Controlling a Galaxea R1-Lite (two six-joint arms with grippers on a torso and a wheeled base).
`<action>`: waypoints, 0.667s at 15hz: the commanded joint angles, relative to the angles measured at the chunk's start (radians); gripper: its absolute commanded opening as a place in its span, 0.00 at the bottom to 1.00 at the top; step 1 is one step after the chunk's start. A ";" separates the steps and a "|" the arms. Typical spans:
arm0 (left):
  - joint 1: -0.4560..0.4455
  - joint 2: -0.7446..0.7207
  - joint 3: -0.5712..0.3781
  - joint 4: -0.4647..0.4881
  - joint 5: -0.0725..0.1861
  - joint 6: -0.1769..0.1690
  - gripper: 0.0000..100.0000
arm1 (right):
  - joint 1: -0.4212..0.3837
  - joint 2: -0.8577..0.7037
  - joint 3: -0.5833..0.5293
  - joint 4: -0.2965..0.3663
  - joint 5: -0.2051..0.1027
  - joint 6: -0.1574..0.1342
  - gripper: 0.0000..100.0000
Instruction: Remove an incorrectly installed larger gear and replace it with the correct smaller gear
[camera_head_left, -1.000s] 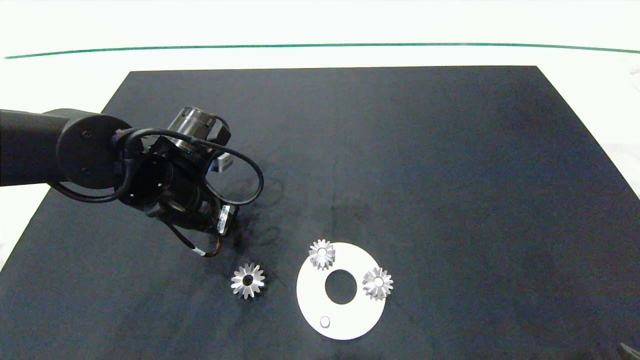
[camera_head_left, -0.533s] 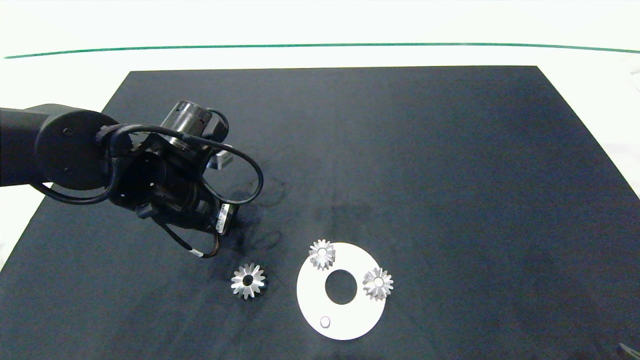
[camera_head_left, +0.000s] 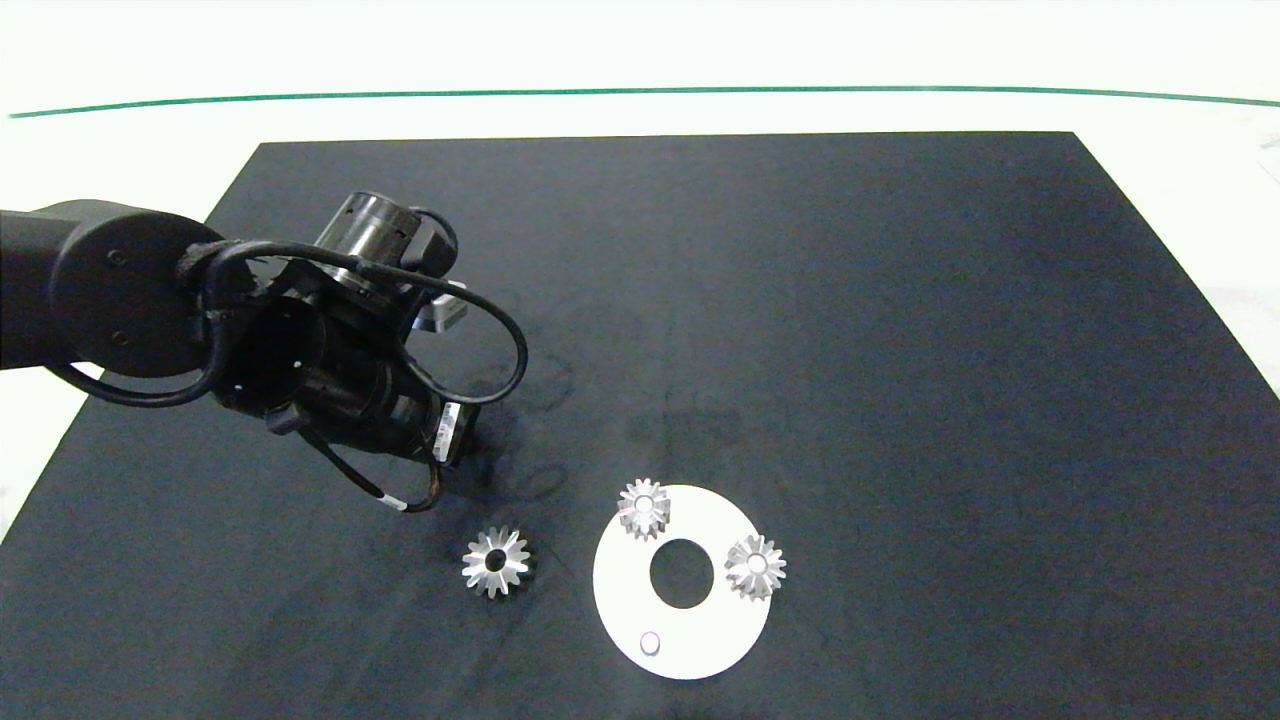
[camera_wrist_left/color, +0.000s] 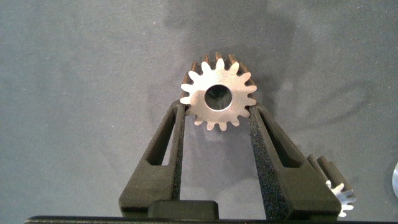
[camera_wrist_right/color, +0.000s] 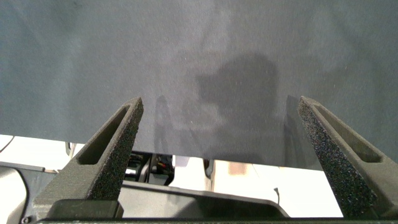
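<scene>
Bright overhead light; white surround overexposed; soft shadows on mat; edges perhaps slightly curved.

The left arm reaches in from the left, wrist bent down. Its gripper is clamped. The right gripper gapes wide.

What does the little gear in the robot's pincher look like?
The smaller gear is a flat, shiny silver metal ring with short stubby teeth all round, darker sides and a wide round hole in the middle. The left end effector pinches it by its toothed edge between two dark fingers, with its bright face towards the wrist camera and the dark mat behind it.
</scene>
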 joint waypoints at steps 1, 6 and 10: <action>-0.001 -0.030 -0.001 0.004 0.005 -0.002 0.19 | 0.000 0.002 -0.282 -0.001 0.001 0.000 1.00; -0.003 -0.112 0.001 0.010 0.007 0.003 0.19 | -0.001 -0.007 -0.291 -0.003 -0.007 -0.005 1.00; -0.064 -0.244 0.014 0.068 0.007 -0.003 0.19 | -0.001 -0.010 -0.294 -0.001 -0.007 -0.005 1.00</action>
